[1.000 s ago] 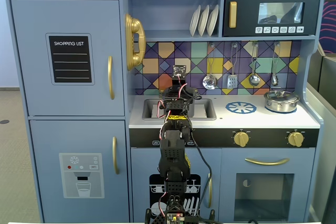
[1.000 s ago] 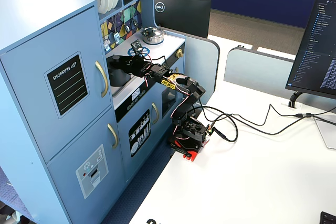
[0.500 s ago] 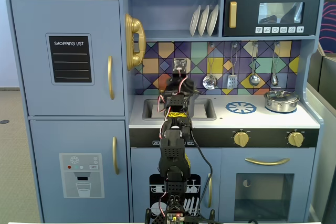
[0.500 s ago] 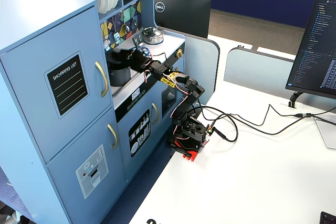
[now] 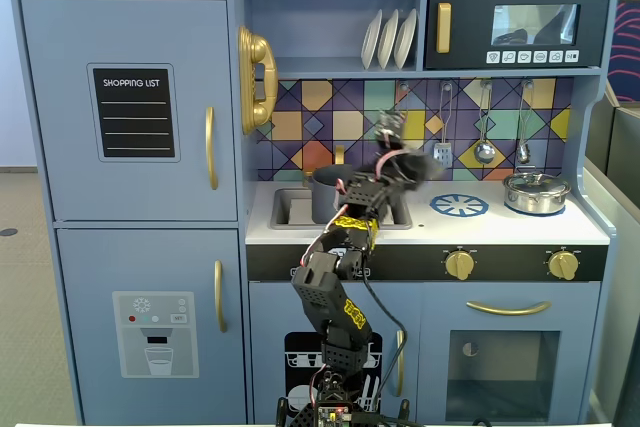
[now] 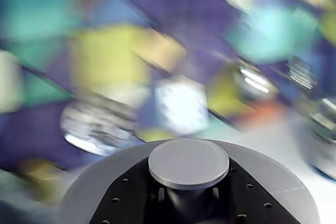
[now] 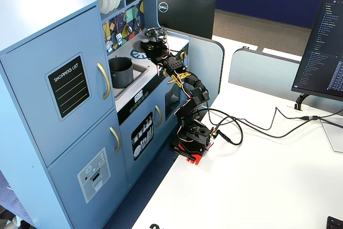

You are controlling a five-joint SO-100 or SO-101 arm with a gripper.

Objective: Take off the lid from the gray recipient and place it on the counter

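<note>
Lid hangs pinched by its knob in the gripper, lifted clear of the gray recipient for moving over the counter.

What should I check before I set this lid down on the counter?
1. Lid off the gray pot: ok, the pot stands open in the sink.
2. Grip: ok, the jaws are shut under the knob in the wrist view.
3. Landing spot: ok, the counter is bare between the sink and the burner print.
4. Clear of the silver pot: ok, it sits at the far right in a fixed view.
5. Lid level: cannot tell, it is blurred in a fixed view.
6. Height over the counter: cannot tell.
</note>
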